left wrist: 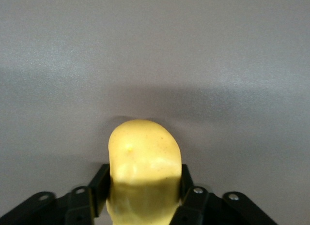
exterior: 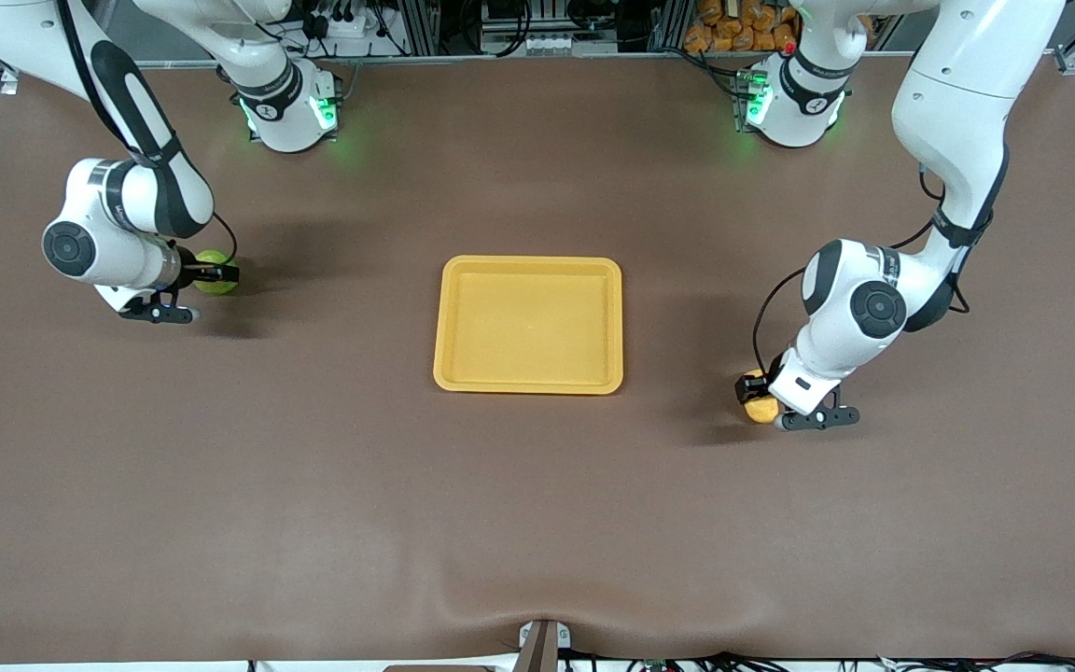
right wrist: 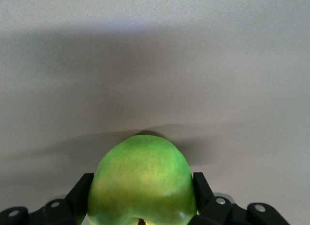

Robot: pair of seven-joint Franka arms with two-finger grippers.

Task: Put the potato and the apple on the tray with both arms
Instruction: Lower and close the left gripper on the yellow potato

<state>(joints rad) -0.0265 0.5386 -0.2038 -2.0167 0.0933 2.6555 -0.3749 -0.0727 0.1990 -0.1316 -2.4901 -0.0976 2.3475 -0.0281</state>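
The yellow-orange tray [exterior: 530, 264] lies empty at the table's middle. My right gripper [exterior: 216, 273] is down at the table toward the right arm's end, shut on the green apple [exterior: 211, 271]. In the right wrist view the apple [right wrist: 140, 169] fills the gap of the right gripper [right wrist: 141, 186], with a finger [right wrist: 82, 191] against each side. My left gripper [exterior: 752, 396] is down at the table toward the left arm's end, shut on the potato [exterior: 761, 407]. In the left wrist view the potato [left wrist: 144, 150] sits in the left gripper [left wrist: 144, 181], its fingers [left wrist: 99, 184] pressed on both sides.
The brown table mat [exterior: 537, 523] is bare around the tray. Both arm bases [exterior: 290, 112] stand lit green along the table's back edge. A small bracket [exterior: 542, 644] sits at the front edge.
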